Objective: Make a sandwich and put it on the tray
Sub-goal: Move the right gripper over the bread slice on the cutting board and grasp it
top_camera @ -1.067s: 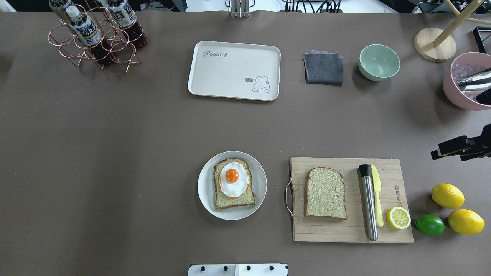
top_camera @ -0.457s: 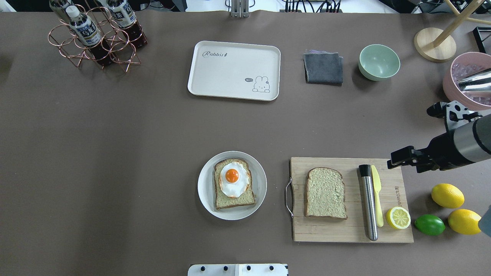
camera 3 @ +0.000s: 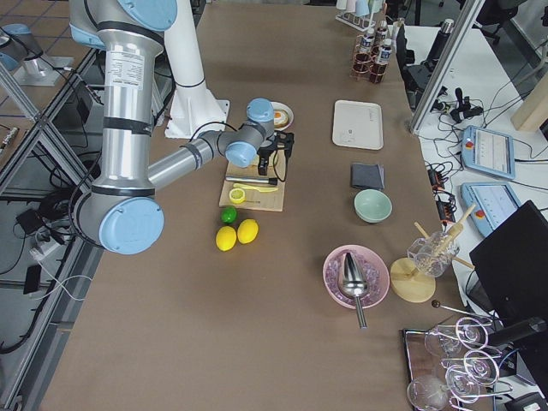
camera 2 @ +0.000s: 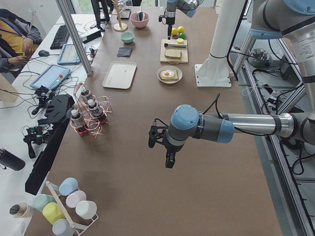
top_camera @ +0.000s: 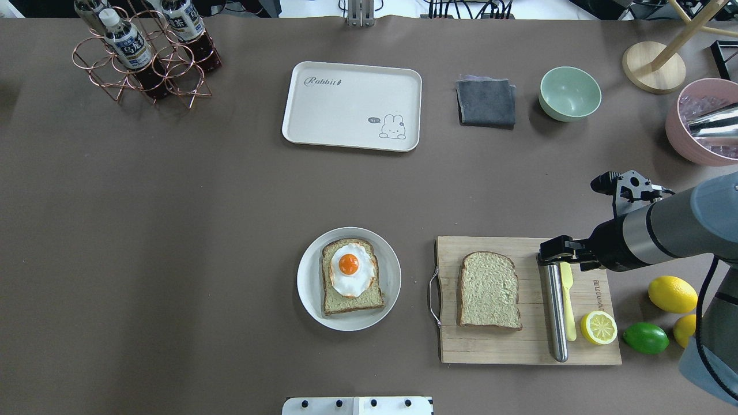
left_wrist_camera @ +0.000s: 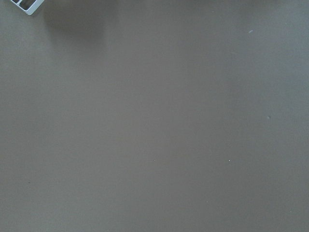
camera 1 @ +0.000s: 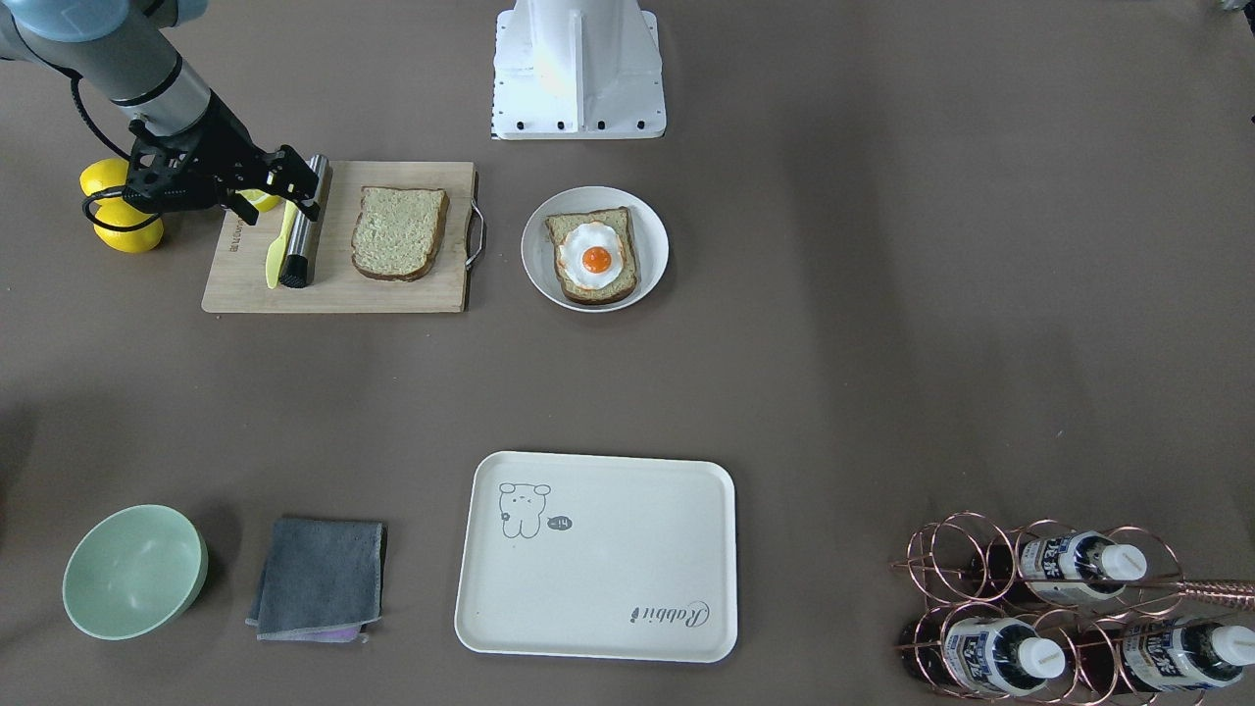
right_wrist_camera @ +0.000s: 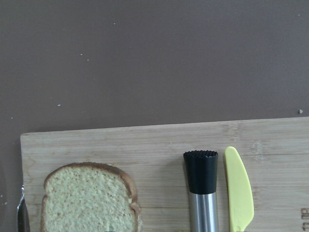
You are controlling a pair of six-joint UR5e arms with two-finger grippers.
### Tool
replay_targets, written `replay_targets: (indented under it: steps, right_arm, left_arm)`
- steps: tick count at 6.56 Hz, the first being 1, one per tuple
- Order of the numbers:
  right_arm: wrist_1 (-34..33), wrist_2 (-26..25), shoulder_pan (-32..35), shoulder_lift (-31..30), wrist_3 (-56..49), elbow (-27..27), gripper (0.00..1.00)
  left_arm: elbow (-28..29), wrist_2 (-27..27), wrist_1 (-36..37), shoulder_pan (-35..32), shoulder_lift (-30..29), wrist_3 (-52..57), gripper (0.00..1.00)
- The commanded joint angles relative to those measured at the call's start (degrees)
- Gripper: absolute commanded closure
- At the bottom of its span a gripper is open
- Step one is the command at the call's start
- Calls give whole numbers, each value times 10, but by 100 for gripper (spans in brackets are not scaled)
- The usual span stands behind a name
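Now one bare slice; one egg-topped slice; one tray.

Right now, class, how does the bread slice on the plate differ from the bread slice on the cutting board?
The plate slice carries a fried egg; the board slice is bare. The plate slice lies on a round white plate, the board slice on a wooden cutting board beside a steel tool. Both are square, brown-crusted, and lie flat.
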Motion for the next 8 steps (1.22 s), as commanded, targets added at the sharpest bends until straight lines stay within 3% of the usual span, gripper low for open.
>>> replay_targets:
  steps: [1,4,8]
  right_arm:
    - [-1,-32,-38,10,34,-1,14]
    - [-3,-89,-106,41,80,-18,22]
    - [0,-92,-113,50,80,-44,26]
  left_arm:
    - [-1,0,0,0,-2,-1,2]
    - [3,0,0,0,-6,0,2]
    - [3,0,0,-1,-7,0,2]
